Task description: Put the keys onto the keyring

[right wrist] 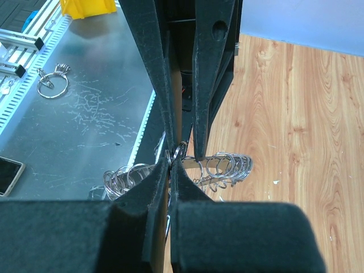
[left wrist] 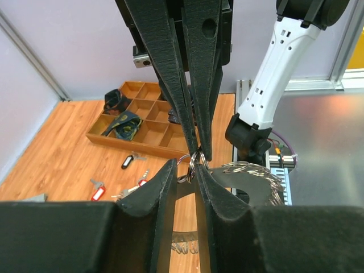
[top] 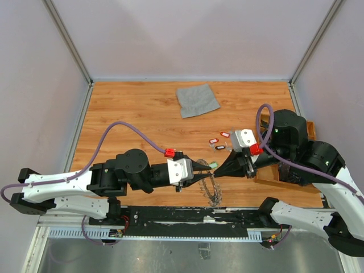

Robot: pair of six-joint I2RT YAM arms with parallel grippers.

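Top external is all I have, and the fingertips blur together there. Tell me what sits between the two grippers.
Observer: A small metal ring, pinched at the tips of the shut right gripper.
Operator: Report where the left gripper is.
Observer: The left gripper has its fingertips either side of that same ring; firm contact I cannot tell.
Operator: Describe the keyring's fringe.
Observer: The keyring carries many small wire loops, bunched close beside the fingertips.
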